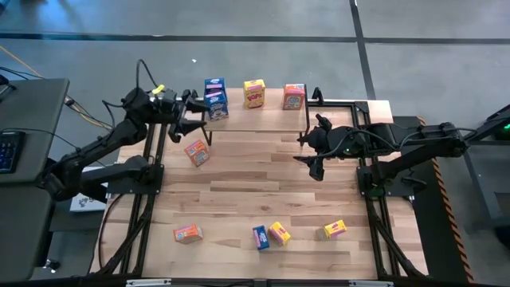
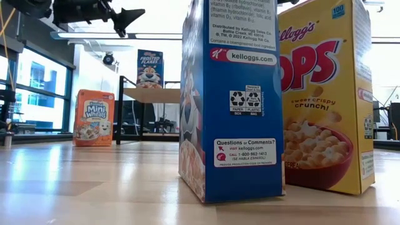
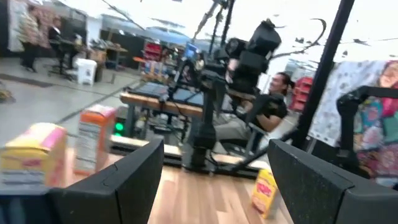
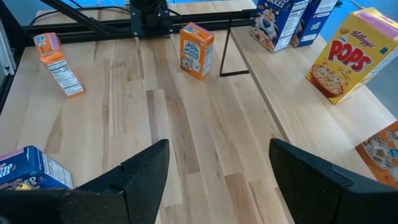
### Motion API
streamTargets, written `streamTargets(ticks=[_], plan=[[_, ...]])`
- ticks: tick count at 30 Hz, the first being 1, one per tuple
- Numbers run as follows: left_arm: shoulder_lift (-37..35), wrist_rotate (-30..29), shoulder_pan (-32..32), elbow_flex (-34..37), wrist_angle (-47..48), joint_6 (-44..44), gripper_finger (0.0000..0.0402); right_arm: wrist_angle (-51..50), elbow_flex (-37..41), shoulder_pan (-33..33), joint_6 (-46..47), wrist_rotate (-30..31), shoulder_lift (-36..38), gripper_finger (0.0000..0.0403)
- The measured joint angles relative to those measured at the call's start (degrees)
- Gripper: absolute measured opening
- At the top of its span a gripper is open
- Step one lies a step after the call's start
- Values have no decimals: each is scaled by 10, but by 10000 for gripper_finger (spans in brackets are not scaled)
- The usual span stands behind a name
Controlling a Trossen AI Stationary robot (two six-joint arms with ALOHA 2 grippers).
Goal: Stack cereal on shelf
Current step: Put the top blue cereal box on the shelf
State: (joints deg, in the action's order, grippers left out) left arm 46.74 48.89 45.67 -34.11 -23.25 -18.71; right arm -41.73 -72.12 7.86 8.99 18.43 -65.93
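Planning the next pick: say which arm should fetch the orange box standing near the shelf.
Probably left. The left gripper hovers open at the shelf's end, high above the orange box; the right gripper hangs open farther across the table.

Wooden tabletop (image 1: 239, 191), grey floor (image 1: 263, 56), keyboard (image 1: 8, 151) on side desk, seated person (image 3: 273, 106) beyond table

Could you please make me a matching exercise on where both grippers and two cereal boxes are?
1. left gripper
2. right gripper
3. yellow Pops box on the shelf
4. blue box on the table

A. beside a yellow box, near the front edge
B. open, at the shelf's left end
C. between blue boxes and an orange box
D. open, above the table before the shelf

Pairs: 1-B, 2-D, 3-C, 4-A.
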Motion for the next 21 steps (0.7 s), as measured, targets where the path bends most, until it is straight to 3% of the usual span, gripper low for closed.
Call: streamTargets(ticks=[3,12,21], plan=[[0,-37,-35,0,43,32,280,0,0,0,0,-1,0,268],[-2,-238,-140,0,202,129,280,0,0,0,1,-2,0,268],[-1,-360,-187,0,278,155,280,0,0,0,1,-2,0,268]])
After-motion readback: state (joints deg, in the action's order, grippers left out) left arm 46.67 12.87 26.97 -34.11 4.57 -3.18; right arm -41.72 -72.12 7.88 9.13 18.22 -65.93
